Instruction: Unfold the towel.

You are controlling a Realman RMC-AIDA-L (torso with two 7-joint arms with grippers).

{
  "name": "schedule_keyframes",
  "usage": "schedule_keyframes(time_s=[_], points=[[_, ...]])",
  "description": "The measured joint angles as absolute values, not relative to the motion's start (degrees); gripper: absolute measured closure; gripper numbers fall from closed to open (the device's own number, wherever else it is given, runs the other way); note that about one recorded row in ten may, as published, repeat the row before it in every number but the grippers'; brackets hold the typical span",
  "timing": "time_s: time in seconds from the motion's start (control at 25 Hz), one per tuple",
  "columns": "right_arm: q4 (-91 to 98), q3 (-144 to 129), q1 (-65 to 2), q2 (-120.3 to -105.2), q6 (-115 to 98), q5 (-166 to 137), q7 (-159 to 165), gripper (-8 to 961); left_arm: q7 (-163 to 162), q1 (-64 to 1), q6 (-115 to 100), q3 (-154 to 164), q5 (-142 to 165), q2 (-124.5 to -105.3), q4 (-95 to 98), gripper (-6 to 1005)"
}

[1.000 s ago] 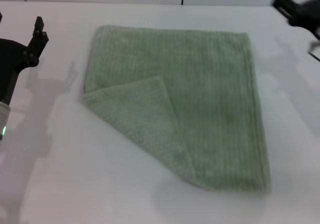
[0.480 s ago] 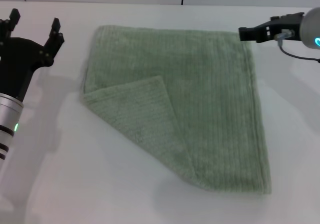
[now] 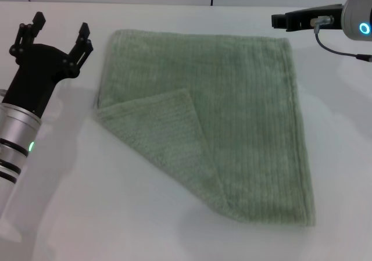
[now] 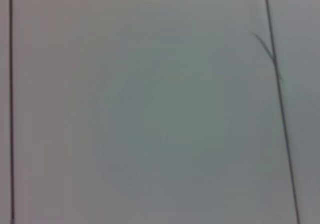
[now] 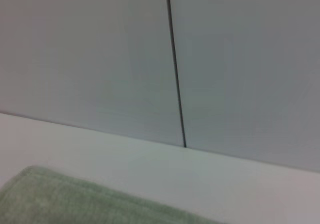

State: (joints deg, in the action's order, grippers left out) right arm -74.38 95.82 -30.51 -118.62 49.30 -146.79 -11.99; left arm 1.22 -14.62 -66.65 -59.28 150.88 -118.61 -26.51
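The pale sage-green towel (image 3: 244, 115) lies flat on the white table (image 3: 116, 214). Its near left corner is folded over onto the middle as a triangular flap (image 3: 163, 136). My left gripper (image 3: 58, 31) is open and empty, held just left of the towel's far left corner. My right gripper (image 3: 279, 21) is above the towel's far right corner, seen side-on. A strip of the towel's edge shows in the right wrist view (image 5: 75, 199). The left wrist view shows only a grey wall.
A grey panelled wall (image 5: 100, 59) with a dark seam stands behind the table's far edge. Bare white table surrounds the towel on all sides.
My left gripper has moved right, toward the towel's far left corner. My right gripper has come in from the far right to above the far right corner. The towel has not moved.
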Motion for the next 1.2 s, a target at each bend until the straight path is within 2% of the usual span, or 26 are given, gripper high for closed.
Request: schedule_keyframes(time_s=[0.2,0.28,0.48,0.64,0.72,0.8,0.96,1.0,1.04,1.08,1.12,1.16,1.2], points=[[-64.67,98.81,-35.06,-118.64,49.74,-141.45,-16.87,333,0.70,-14.61,-66.77,-57.74,150.94,-118.45,-27.31,159],[-60.54,99.20,-36.96,-118.56,49.46,-140.37,-17.81,582,0.65,-14.58,-66.72,-57.32,150.98,-118.38,-27.68,159],[-56.71,99.49,-38.80,-118.62,48.71,-140.19,-18.81,815,0.77,-13.89,-63.01,-56.46,152.58,-118.06,-32.10,158],[-55.25,100.13,-39.38,-118.59,48.31,-140.16,-18.86,909,0.98,-12.84,-53.59,-57.04,154.66,-117.29,-39.87,158],[-54.58,100.82,-39.72,-118.55,48.33,-140.16,-18.87,956,0.99,-11.06,-40.27,-58.36,157.51,-115.93,-50.07,158],[-54.44,101.21,-39.93,-118.54,48.65,-140.16,-18.88,955,1.00,-9.45,-26.79,-60.06,160.54,-114.93,-60.30,158],[-54.72,101.70,-40.26,-118.51,49.13,-140.18,-18.90,954,1.00,-9.45,-26.79,-60.06,160.54,-114.93,-60.30,158],[-54.73,101.76,-40.37,-118.49,49.15,-140.19,-18.90,954,1.50,-8.04,-1.88,-63.89,164.57,-114.43,-76.92,158],[-54.73,101.76,-40.37,-118.49,49.15,-140.19,-18.90,954,1.50,-8.04,-1.88,-63.89,164.57,-114.43,-76.92,158],[-54.72,102.01,-40.53,-118.45,49.15,-140.23,-18.90,954,3.79,-8.47,13.60,-66.02,164.96,-114.75,-85.40,158],[-54.72,102.01,-40.53,-118.45,49.15,-140.23,-18.90,954,3.79,-8.47,13.60,-66.02,164.96,-114.75,-85.40,158],[-54.66,102.18,-40.60,-118.43,49.14,-140.24,-18.94,954,6.87,-9.71,27.25,-67.88,164.80,-115.43,-91.99,158],[-54.37,102.53,-40.84,-118.41,49.06,-140.24,-19.17,954,6.87,-9.71,27.25,-67.88,164.80,-115.43,-91.99,159]])
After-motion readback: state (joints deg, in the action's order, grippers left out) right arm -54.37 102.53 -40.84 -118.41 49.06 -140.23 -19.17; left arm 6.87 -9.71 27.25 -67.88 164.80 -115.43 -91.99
